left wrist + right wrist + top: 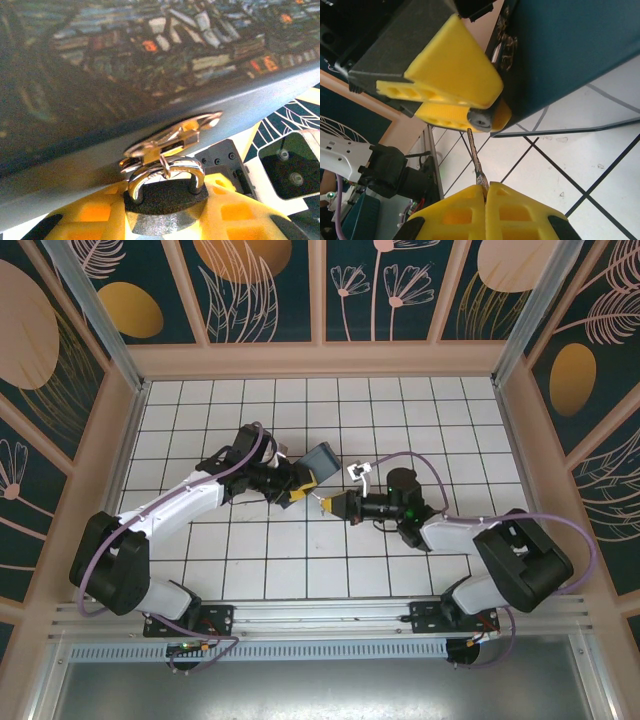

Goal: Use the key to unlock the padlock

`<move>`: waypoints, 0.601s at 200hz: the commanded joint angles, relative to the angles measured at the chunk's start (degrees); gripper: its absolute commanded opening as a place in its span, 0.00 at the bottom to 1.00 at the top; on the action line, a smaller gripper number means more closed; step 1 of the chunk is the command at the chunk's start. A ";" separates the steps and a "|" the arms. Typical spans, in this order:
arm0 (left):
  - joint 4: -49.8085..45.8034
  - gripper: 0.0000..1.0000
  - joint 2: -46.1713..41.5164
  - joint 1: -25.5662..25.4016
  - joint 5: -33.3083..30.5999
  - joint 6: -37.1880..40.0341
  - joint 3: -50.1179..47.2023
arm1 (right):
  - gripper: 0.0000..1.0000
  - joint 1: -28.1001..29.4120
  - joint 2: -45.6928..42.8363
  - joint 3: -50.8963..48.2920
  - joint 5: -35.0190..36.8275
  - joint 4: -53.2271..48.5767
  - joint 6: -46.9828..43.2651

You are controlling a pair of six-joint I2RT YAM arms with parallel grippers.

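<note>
Metal key [476, 159], one, dark padlock [165, 202], one, blue box [560, 50], one

Bright, even overhead light on white tiled floor [330, 570], faint soft shadows, painted box [150, 60] dim and blurred across upper left-wrist frame, hard glints on padlock [167, 202] shackle, key [476, 155] sharp

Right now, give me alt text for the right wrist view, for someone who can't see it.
A thin metal key, pinched between the yellow right fingers at the bottom, points up at the underside of the padlock, its tip close to it. The yellow left fingers grip the padlock beside a dark blue box above white tiles.
</note>
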 commanded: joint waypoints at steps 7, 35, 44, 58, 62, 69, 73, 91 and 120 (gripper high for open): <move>0.28 0.17 -0.71 0.38 0.90 0.55 0.70 | 0.00 -0.76 1.33 1.91 -0.84 4.46 2.85; 0.66 0.16 -0.78 0.37 0.89 0.40 0.52 | 0.00 -0.89 2.02 2.62 -0.39 3.22 2.79; 0.65 0.17 -0.95 0.49 0.82 0.40 0.48 | 0.00 -0.87 2.18 2.50 -0.44 3.38 2.96; 0.75 0.17 -1.17 0.46 0.74 0.35 0.55 | 0.00 -0.96 2.35 2.27 -0.35 4.15 3.47; 0.75 0.17 -1.19 0.48 0.75 0.35 0.55 | 0.00 -0.93 2.36 2.34 -0.39 4.20 3.56; 0.75 0.17 -1.16 0.55 0.68 0.36 0.52 | 0.00 -0.92 2.54 2.45 -0.31 4.36 3.74; 0.75 0.17 -1.25 0.55 0.59 0.32 0.50 | 0.00 -0.88 2.58 2.45 -0.30 4.48 3.83; 0.76 0.16 -1.43 0.62 0.49 0.10 0.52 | 0.00 -0.94 2.87 2.73 -0.09 4.24 4.23; 0.96 0.17 -1.84 0.62 0.15 -0.26 0.53 | 0.00 -0.90 3.47 3.13 0.08 4.50 5.71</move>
